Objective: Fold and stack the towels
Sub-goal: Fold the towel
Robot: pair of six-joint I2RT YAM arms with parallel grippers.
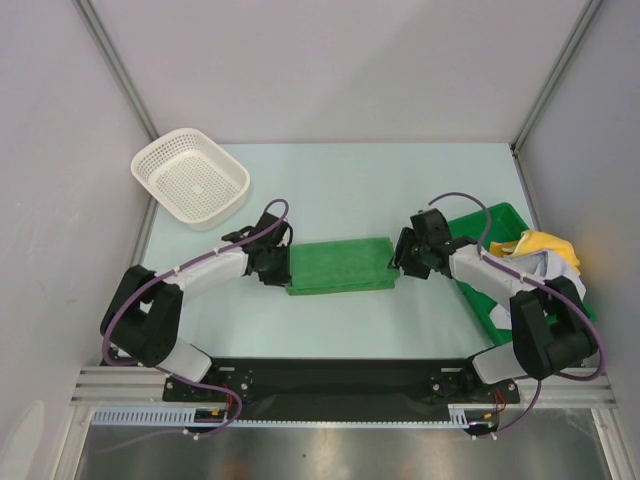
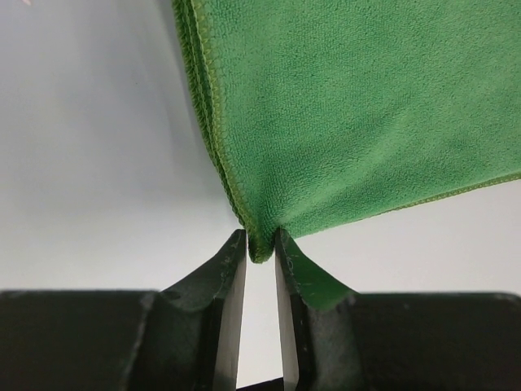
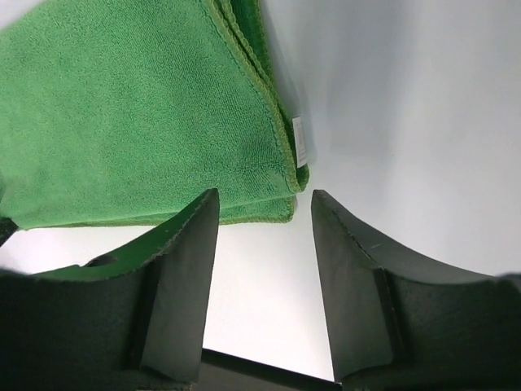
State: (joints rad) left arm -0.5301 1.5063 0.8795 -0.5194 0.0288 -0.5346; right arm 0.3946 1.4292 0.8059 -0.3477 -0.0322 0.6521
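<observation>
Left claw (image 2: 260, 244) pinches a left corner of the green towel (image 1: 340, 265) between barely parted tips. Right claw (image 3: 264, 204) gapes empty at its right end. The towel lies folded mid bench (image 1: 340, 180), long axis left-right. The tray (image 1: 505, 215) on the right holds a yellow towel (image 1: 545, 245) and a white towel (image 1: 548, 266).

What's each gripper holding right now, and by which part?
Left gripper pinches the folded green towel by a corner at its left end, between the fingertips. Right gripper is open at the towel's other end and holds nothing.
</observation>
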